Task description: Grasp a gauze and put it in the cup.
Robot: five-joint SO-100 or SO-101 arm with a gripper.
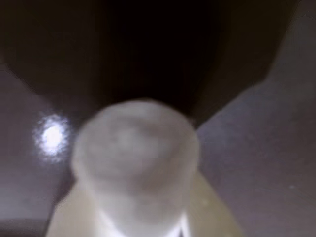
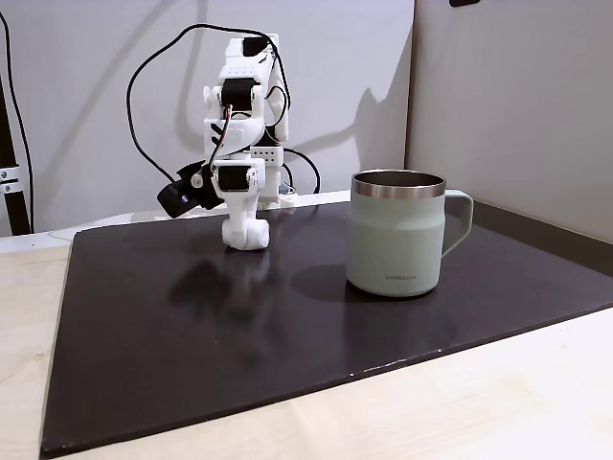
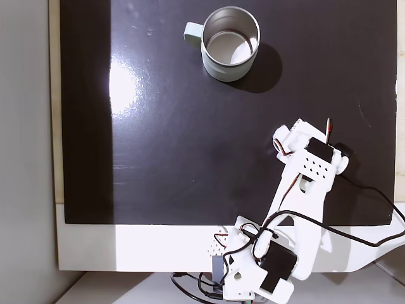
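The gauze (image 1: 136, 163), a soft white roll, stands blurred and very close in the wrist view, with a pale finger (image 1: 69, 217) on either side of it. My gripper (image 1: 138, 148) is shut on the gauze. In a fixed view the gripper (image 2: 245, 228) points straight down at the black mat with the gauze (image 2: 247, 237) at its tip, on or just above the surface. The sage-green cup (image 2: 397, 235) stands upright to the right of it, well apart, its handle turned away. From above, the gripper (image 3: 286, 140) is below and right of the cup (image 3: 214, 66).
A black mat (image 3: 190, 139) covers most of the pale wooden table (image 2: 479, 402). The arm's base and cables (image 3: 266, 266) sit at the mat's near edge in the view from above. A grey wall panel (image 2: 517, 105) rises behind the cup.
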